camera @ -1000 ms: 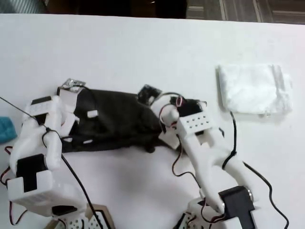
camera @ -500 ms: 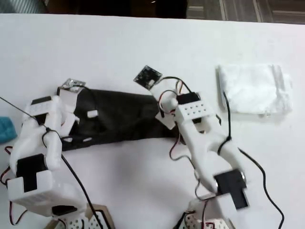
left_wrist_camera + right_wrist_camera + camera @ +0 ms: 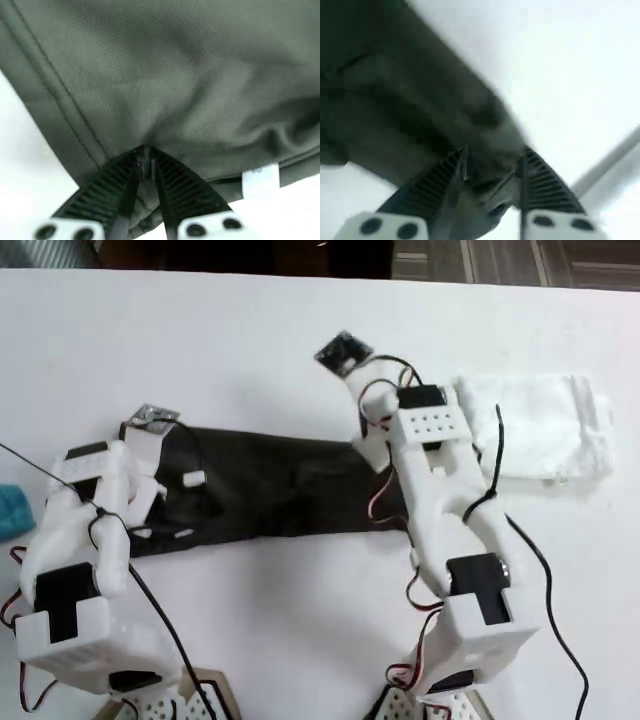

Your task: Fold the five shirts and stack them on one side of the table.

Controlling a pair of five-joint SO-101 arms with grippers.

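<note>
1. Spanning the frame, a white table [image 3: 250, 330] carried a dark shirt [image 3: 270, 490] stretched across the centre, a folded white shirt [image 3: 545, 425] at upper right, and a teal cloth [image 3: 12, 510] at the left edge.
2. The left arm [image 3: 80, 540] bent over the dark shirt's left end, and the left gripper [image 3: 145, 162] pinched its hem tight.
3. The right arm [image 3: 440, 500] leaned over its right end, and the right gripper [image 3: 492, 170] was open over bunched fabric.
</note>
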